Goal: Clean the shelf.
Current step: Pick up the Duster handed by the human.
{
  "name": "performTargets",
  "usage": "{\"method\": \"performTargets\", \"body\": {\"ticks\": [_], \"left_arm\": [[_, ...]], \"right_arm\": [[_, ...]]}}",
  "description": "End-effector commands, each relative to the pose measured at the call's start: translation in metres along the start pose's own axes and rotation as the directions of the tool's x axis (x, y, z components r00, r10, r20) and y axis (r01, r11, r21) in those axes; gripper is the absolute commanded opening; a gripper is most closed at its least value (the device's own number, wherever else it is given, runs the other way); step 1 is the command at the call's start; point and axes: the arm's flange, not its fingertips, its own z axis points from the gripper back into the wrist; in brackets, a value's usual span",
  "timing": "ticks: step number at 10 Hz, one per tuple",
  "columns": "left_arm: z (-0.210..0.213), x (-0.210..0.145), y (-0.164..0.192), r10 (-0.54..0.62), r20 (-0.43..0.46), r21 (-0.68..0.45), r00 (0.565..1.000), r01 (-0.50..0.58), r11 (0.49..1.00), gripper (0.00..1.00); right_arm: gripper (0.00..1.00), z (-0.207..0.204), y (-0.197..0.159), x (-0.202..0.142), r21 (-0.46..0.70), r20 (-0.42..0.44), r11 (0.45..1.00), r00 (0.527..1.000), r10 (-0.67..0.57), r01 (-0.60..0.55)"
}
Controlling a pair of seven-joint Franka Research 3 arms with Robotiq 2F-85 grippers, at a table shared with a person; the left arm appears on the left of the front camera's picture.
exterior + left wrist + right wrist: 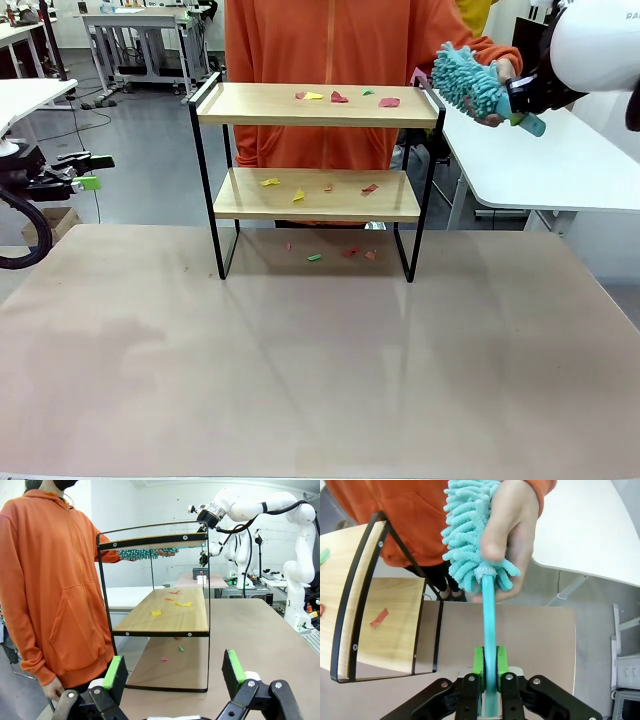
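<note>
— Grippers, what are they doing?
— The right gripper point(489, 667) is clamped on the teal handle of a fluffy duster point(470, 535), just off the shelf's right end. A person's hand point(512, 535) grips the duster's head. The left gripper point(175, 672) hangs off to the left, jaws wide apart, empty.
— And the shelf?
— The shelf point(318, 105) stands upright at the table's point(320, 370) far middle, long axis left to right, broad side facing the robot. It has two light wooden boards and a thin black frame, with coloured paper scraps point(338, 97) on both boards and underneath.
</note>
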Motion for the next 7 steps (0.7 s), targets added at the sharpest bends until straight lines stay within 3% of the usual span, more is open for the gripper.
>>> {"method": "performTargets", "body": {"ticks": [1,3,7], "left_arm": [[-0.0002,0.0022,-0.0005,-0.003,-0.003,-0.004,1.000,0.003,1.000,1.00],[-0.0002,0.0022,-0.0005,-0.003,-0.003,-0.004,1.000,0.003,1.000,1.00],[-0.0002,0.0022,-0.0005,-0.003,-0.003,-0.004,1.000,0.003,1.000,1.00]], "right_arm": [[0.00,0.0080,0.0085,0.0033,-0.074,0.002,0.996,0.999,-0.049,0.049],[0.00,0.0133,0.0090,0.0017,-0.063,-0.006,0.998,1.000,0.008,-0.009],[0.00,0.0039,-0.0008,-0.0010,-0.029,-0.007,0.999,1.000,-0.017,0.017]]}}
